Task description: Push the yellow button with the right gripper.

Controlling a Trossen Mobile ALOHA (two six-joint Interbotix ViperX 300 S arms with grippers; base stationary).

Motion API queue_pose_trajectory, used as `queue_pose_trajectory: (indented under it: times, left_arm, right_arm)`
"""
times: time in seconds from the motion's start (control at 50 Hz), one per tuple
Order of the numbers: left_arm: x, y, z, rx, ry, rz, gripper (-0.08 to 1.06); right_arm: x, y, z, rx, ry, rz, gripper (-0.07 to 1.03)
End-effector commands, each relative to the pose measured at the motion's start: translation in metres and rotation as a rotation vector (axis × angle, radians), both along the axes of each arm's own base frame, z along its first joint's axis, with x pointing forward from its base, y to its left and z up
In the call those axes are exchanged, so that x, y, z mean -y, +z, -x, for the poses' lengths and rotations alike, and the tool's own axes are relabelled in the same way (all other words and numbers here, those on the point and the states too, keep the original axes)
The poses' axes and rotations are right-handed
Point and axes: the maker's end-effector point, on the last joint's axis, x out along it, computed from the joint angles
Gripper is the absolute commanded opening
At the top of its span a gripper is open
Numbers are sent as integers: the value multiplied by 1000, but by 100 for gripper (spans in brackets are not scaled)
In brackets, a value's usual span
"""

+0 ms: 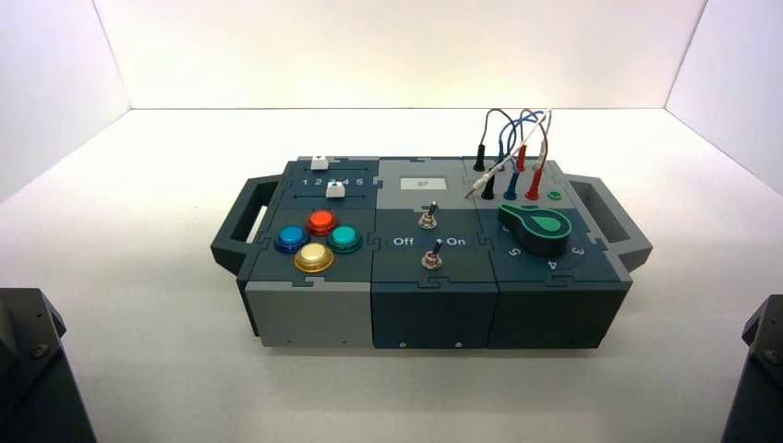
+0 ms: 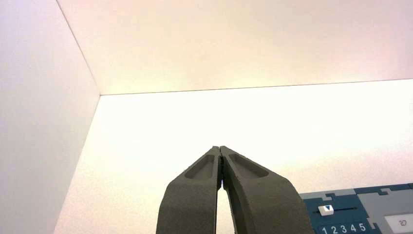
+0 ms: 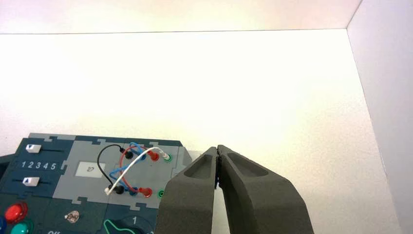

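Note:
The yellow button (image 1: 314, 257) sits at the near corner of the box's left button cluster, beside the blue (image 1: 291, 237), orange-red (image 1: 320, 221) and teal-green (image 1: 345, 238) buttons. It is out of the right wrist view, which shows only the orange-red button (image 3: 14, 212), the teal-green button (image 3: 19, 228) and a sliver of the blue button. My right gripper (image 3: 217, 147) is shut and empty, held off the box's right side, far from the yellow button. My left gripper (image 2: 219, 148) is shut and empty, parked off the box's left side. In the high view only the arm bases show at the lower corners.
The box (image 1: 425, 314) stands mid-table with a handle (image 1: 242, 226) at each end. It carries two white sliders (image 1: 334, 188), two toggle switches (image 1: 431, 257), a green knob (image 1: 536, 227) and plugged wires (image 1: 512, 148). White walls enclose the table.

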Motion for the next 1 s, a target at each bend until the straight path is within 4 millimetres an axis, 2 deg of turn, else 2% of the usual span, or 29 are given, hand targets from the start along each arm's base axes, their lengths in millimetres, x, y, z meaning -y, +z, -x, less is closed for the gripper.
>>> queue_pose_trajectory:
  times: [0.02,0.22,0.4,0.6,0.82,0.84,1.0]
  left_arm:
    - [-1,6,-2,14,5,-2,-3]
    - [-1,4,-1,8,5,-3,-3]
    - [-1,4,-1,9,6,-1,-3]
    - [-2,3,-2,6,7,0,-3]
    - [-4,2,-5,-5,16,0,-3]
    - [-6,3,-5,-3,25,0,-3]
    - [-8,3,-5,-3,35,0,-3]
  right_arm:
    - [-2,7,-3,13,6,-6,-2]
    - [-8,6,-2,13,34,-6,-2]
    - [-35,1,1,-17,158,-5,-2]
    - [-83,-28,10,-220,332,-23,-2]
    - [-148,-34,23,-391,475,-137,-2]
    - [-166,-34,24,-425,507,-156,-2]
    - [-201,-36,27,-496,566,-174,-2]
